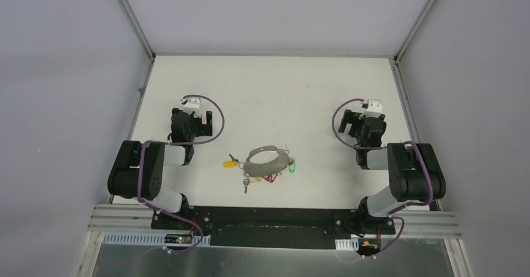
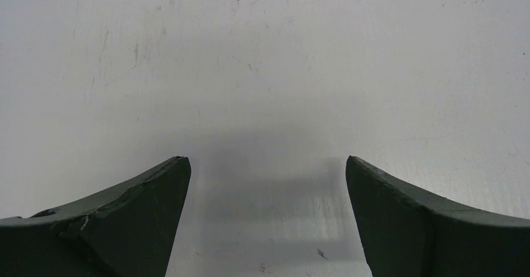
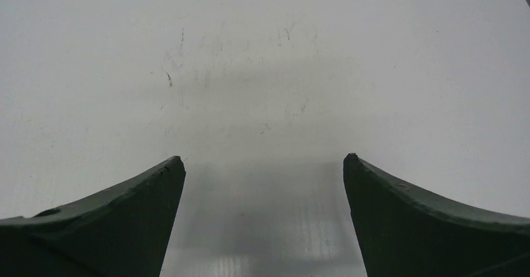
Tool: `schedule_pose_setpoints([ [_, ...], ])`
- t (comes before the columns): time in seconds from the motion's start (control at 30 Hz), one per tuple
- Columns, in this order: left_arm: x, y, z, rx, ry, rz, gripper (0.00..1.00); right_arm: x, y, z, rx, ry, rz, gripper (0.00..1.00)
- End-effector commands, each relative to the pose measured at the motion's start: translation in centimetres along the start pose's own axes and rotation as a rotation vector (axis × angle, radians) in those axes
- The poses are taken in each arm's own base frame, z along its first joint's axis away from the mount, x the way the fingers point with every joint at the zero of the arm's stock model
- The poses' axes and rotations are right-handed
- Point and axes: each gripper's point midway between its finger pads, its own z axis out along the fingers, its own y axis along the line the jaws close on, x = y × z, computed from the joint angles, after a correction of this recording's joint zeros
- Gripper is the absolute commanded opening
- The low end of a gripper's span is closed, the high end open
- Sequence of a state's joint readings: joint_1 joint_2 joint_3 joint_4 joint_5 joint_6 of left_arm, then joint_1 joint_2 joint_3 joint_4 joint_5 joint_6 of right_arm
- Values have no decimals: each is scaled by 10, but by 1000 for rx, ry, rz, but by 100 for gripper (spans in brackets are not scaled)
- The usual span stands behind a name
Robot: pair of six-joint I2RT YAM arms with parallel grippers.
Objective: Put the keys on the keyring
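Keyring (image 1: 270,157) lying flat, keys (image 1: 245,182) gathered along its edge from 9 through 6 to 4 o'clock. Left gripper (image 2: 267,162) at its 10 o'clock, right gripper (image 3: 264,158) at 2 o'clock, both with fingers spread apart.

Keyring (image 1: 269,161) on table (image 1: 281,95), keys (image 1: 252,179) clustered around it.

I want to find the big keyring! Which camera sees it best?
The top camera. It shows the whole keyring lying on the table. The two wrist cameras don't show it at all: you only see the left fingers, the right fingers and plain table.
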State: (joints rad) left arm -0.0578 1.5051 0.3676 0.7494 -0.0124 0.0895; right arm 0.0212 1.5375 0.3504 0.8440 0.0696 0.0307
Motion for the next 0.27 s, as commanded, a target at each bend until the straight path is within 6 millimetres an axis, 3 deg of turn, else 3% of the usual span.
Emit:
schedule_pose_setpoints([
  [0.0,-21,-4,4,23,-72,-17,99,-14,1,3,-8,-45,-6,100],
  [0.23,-21,-4,4,25,-72,-16,99,-14,1,3,-9,-44,-5,100],
])
